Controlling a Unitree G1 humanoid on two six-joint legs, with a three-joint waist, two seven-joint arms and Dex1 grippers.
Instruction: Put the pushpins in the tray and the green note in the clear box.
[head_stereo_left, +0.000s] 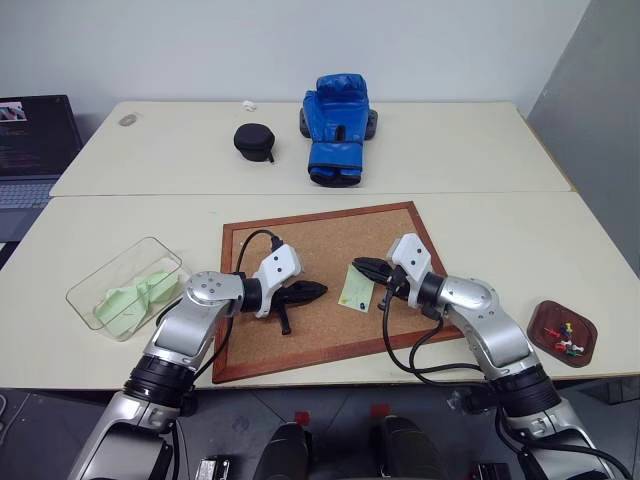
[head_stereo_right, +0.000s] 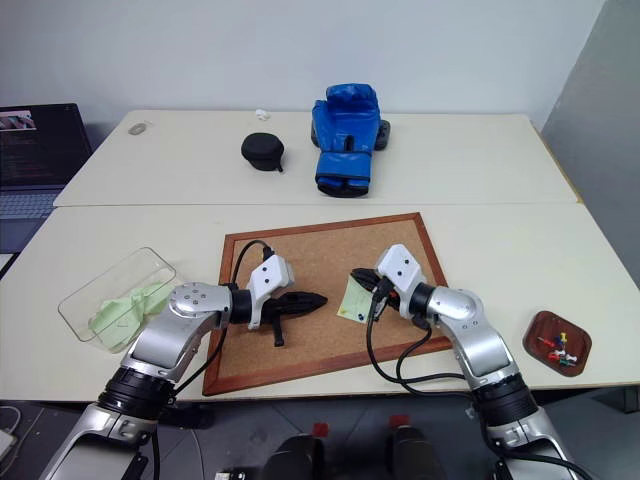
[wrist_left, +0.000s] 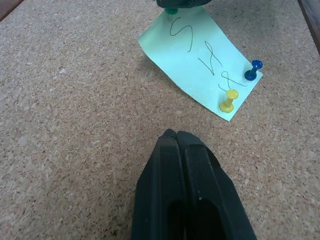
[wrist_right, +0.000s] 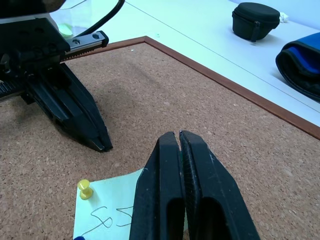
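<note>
Green note (wrist_left: 200, 55) lies on the corkboard (head_stereo_left: 320, 240), pinned by a yellow pushpin (wrist_left: 228, 100) and a blue one (wrist_left: 253, 70). Left end effector (head_stereo_left: 318, 290) is fully closed, empty. Right end effector (head_stereo_left: 358, 266), fully closed, apparently pinches a green pin (wrist_left: 171, 10) at the note's edge. Tray (head_stereo_left: 545, 317) at the worktop's right holds pins; clear box (head_stereo_left: 95, 290) sits left.

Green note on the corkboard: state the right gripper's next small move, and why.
Probably lift the right gripper straight off the corkboard to draw out the green pushpin. Its shut fingertips appear to pinch that pin at one corner of the green note. The yellow pushpin and blue pushpin hold the other end.
</note>
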